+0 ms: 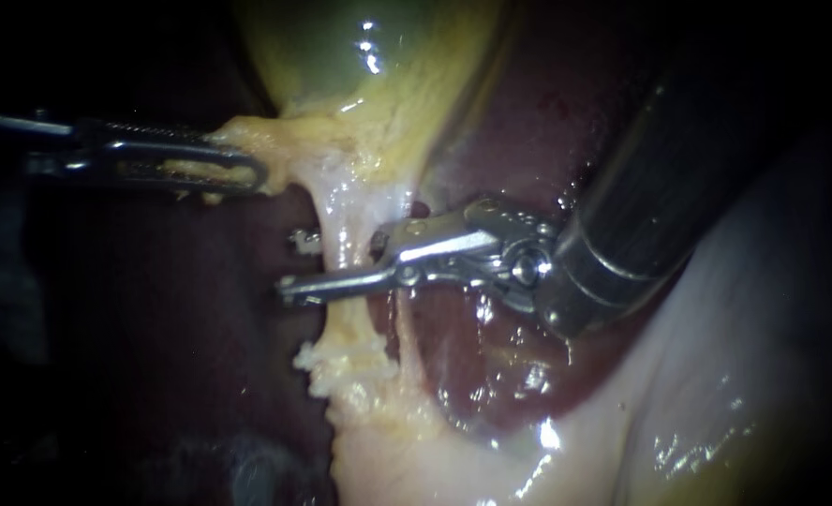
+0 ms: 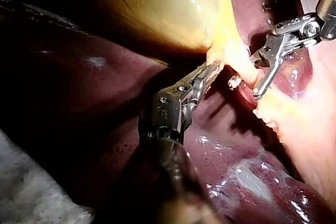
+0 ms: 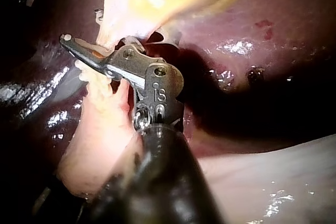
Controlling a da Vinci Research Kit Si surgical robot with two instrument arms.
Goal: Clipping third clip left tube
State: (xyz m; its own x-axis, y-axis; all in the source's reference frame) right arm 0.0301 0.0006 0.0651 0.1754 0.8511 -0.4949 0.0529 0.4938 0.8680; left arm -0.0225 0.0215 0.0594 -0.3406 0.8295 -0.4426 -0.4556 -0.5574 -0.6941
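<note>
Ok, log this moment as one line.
left instrument: shut on yellow tissue | right instrument: tip across tube | gallbladder: above tube

In the endoscope view the light comes from the camera's side. It is brightest on the pale tissue around the right instrument (image 1: 336, 265) and fades to near black behind the left instrument (image 1: 247, 173). White glare dots the wet gallbladder (image 1: 369, 56) beyond both tips and the liver (image 1: 463, 347) under the right shaft. In the left wrist view, that instrument's shaft lies in deep shadow. In the right wrist view, the shaft is a black mass and glints fleck the liver beside it.
</note>
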